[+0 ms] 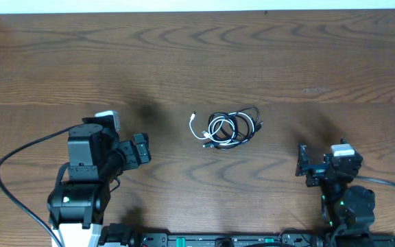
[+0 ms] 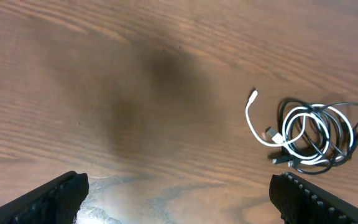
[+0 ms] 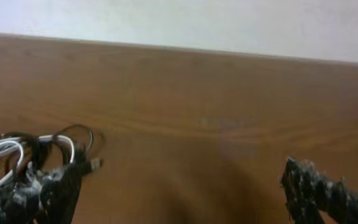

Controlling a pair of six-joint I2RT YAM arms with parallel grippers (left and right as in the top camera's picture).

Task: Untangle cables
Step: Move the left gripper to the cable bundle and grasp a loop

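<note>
- The cables (image 1: pixel 228 128) lie in one small messy loop in the middle of the bench (image 1: pixel 252 62). Nothing holds them.
- The left fingers (image 2: pixel 58 198) are spread wide and hold nothing. I think they are spread like this to be ready to grab a thin cord.
- The right fingers (image 3: pixel 319 190) are spread wide too, and they hold nothing.
- Both pairs of fingers sit back from the pile, one on each side. I think this is so that each can take its own cord and pull it away from the other.
- From the left fingers, the pile is ahead and off to one side, past the tip of the right-hand finger. It is not in the gap between the two fingers. It is well apart from them.
- The white cable (image 2: pixel 249 121) has one loose end that sticks out of the pile toward the left fingers' side. That end looks like the easy one to grab first.
- The black cables (image 2: pixel 347 134) wrap round the white loops on the far side of the pile from the left fingers.
- From the right fingers, the pile is ahead and off to the side of the left-hand finger. That finger hides part of it. The gap between the right fingers shows only bare bench.
- The untangling has not begun, as the cords are all wound together.
</note>
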